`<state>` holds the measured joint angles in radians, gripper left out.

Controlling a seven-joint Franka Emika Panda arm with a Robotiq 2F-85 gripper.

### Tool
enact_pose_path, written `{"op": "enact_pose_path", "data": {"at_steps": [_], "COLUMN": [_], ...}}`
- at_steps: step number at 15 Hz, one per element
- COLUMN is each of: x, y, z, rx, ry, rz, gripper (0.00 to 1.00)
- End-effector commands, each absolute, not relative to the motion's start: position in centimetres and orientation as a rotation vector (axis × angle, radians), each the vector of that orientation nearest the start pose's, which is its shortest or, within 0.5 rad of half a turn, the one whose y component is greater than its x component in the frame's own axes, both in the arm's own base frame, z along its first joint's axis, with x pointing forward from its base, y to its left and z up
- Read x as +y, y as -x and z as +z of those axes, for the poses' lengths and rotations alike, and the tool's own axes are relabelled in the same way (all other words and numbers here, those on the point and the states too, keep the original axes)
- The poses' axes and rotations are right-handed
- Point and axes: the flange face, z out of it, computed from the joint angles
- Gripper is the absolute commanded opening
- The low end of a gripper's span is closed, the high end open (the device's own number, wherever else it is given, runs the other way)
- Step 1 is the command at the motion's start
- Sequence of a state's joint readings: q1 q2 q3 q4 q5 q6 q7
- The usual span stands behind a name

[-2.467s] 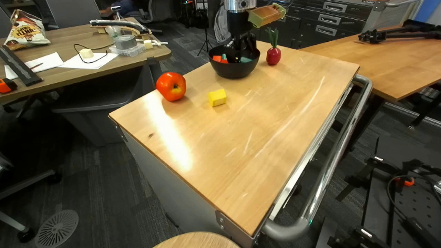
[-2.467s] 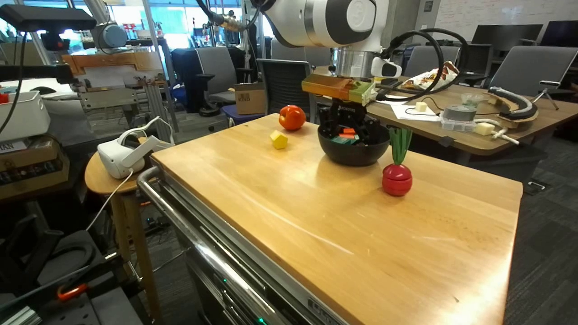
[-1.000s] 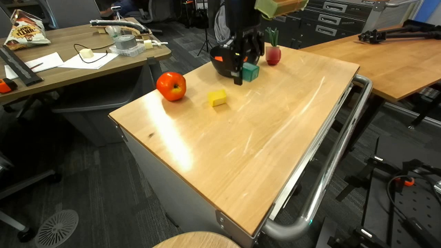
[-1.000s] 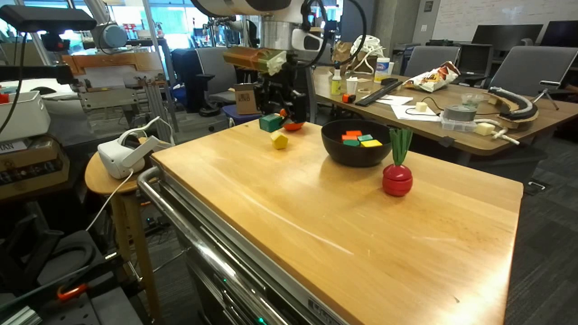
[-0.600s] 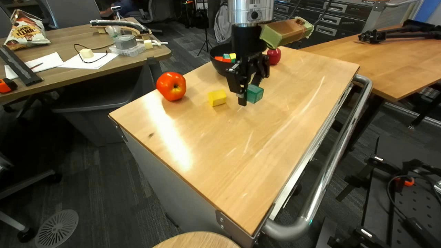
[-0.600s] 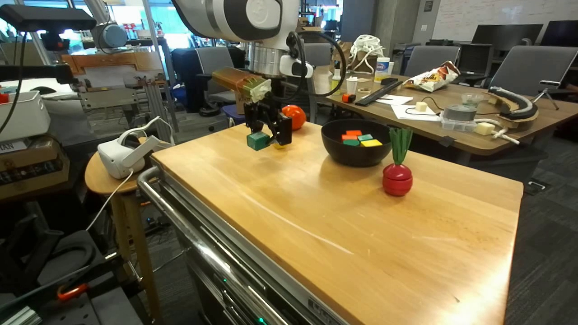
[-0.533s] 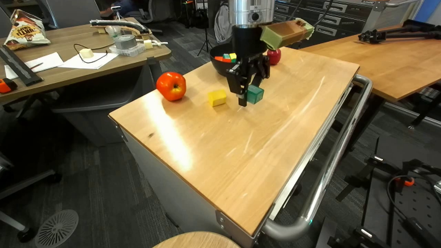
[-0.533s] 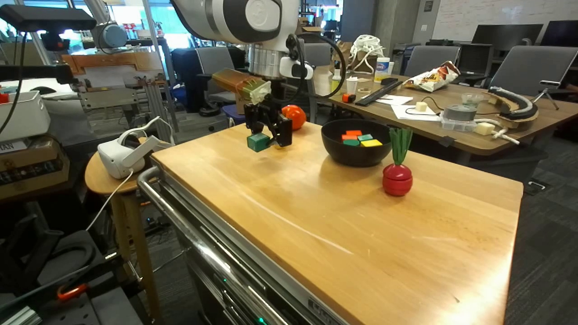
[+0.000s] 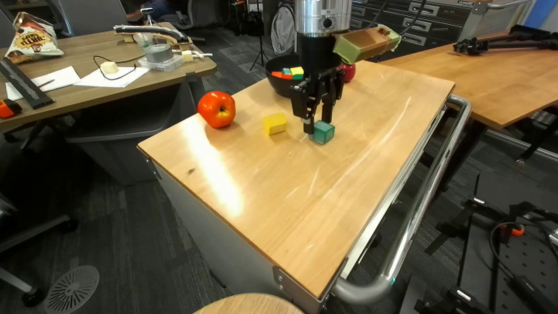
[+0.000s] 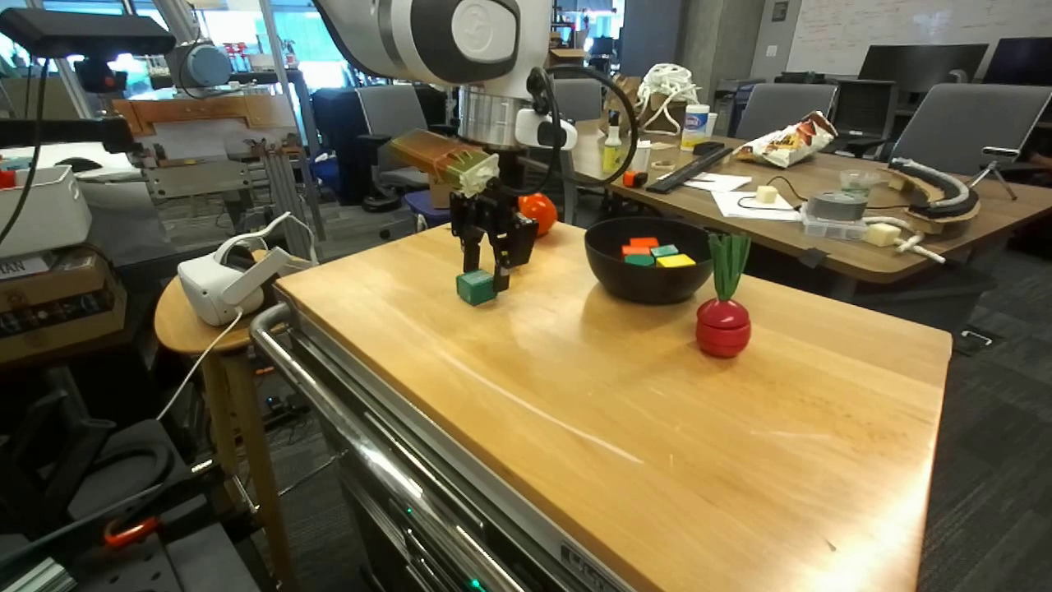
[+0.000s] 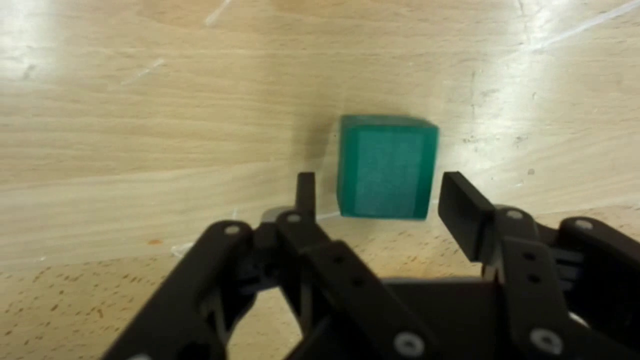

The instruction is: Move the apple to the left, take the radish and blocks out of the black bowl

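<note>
The arm [image 10: 485,37] reaches down, gripper [image 9: 318,124] parted around a green block [image 11: 387,170], gaps on both sides. Half a second ago it pinched that block higher; now the block sits on the tabletop [image 10: 534,427]. Open wood separates gripper from handrail [image 9: 417,213]. Near the gripper: a yellow block [image 9: 274,124], the apple [image 9: 216,109] past it; farther, the radish [image 10: 723,329] and black bowl [image 10: 645,288] of blocks [image 10: 675,261].

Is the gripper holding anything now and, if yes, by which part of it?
Nothing is held: the gripper stands open, and the green block rests on the table, apart from both fingers in the wrist view.
</note>
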<state>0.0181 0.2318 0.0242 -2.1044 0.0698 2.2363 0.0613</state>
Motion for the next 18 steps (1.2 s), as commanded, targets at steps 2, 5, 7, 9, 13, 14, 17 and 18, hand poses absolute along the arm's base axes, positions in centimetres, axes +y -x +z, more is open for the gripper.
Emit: {"op": "enact_pose_path", "data": {"at_steps": [2,5,7,9,13,14,17,18], "x": [1.8,0.4,-1.1,-3.1,-5.2,-5.8,-5.7,-5.3], "y": [-56.2,-56.0,-55.9,-56.1,-57.7,-57.6,-57.6,-57.7], "z": [30.8,33.0,35.8,38.9,41.0,41.8,40.7,40.4], "rx": [0.113,0.152,0.172,0.190,0.240,0.255,0.252,0.243], "ry": [3.088,3.109,3.124,3.127,3.104,3.101,3.106,3.106], "rz": [0.136,0.017,-0.159,-0.317,-0.427,-0.451,-0.419,-0.411], "gripper": [1.00,1.00,1.00,1.00,1.00,1.00,1.00,1.00]}}
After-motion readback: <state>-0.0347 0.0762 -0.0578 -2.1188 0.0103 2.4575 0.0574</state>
